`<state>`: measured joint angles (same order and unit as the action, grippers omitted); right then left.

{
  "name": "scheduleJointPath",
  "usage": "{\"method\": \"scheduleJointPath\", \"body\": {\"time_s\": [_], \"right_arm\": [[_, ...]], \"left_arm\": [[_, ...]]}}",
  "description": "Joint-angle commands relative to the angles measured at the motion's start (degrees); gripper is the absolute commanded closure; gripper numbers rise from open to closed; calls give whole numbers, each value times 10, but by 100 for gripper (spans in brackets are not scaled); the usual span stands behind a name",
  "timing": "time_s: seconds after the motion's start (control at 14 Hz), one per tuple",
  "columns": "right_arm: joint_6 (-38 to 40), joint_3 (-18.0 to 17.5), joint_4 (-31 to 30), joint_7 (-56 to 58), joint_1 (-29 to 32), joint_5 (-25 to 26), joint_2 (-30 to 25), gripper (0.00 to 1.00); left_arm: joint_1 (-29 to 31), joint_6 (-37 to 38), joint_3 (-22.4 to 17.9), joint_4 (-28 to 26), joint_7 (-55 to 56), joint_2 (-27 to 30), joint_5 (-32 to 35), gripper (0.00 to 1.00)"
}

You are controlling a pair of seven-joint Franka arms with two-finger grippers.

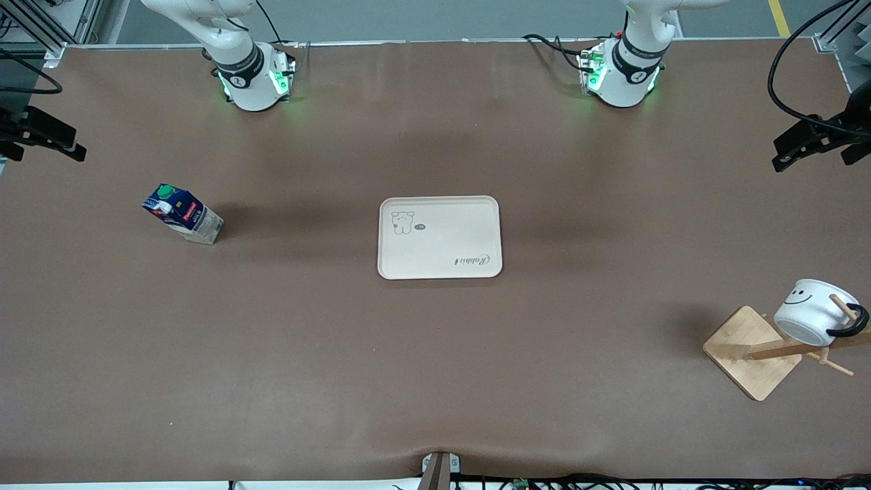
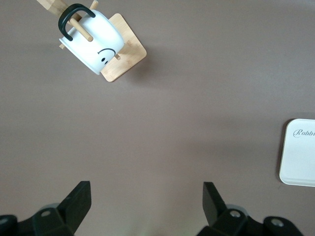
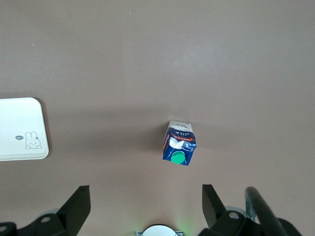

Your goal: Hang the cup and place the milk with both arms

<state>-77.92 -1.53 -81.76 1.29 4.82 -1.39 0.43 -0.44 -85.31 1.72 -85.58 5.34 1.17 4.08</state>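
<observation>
2 pincers, left pincer (image 2: 145, 202) and right pincer (image 3: 145, 204), gape released, wrists cut off.

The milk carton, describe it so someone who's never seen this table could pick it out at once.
On the brown table, start at the cream tray in the middle and look toward the right arm's end. The milk carton stands there alone, dark blue and white with a green round cap, the only boxy, colourful thing.
</observation>
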Motion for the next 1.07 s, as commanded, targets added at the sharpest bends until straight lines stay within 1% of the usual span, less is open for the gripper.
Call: {"method": "scheduleJointPath", "body": {"time_s": [0.0,0.57,1.0], "right_arm": [[-1,-3,-12,6,11,-10,-12,0],[-1,-3,-12,6,11,-11,-12,0],[-1,-3,-12,6,11,-11,-12,0]], "left_arm": [[-3,1,0,2,1,1,-6,0],[-4,7,13,-1,5,8,-18,0],[-1,7,12,15,-2,1,-21,0]]}}
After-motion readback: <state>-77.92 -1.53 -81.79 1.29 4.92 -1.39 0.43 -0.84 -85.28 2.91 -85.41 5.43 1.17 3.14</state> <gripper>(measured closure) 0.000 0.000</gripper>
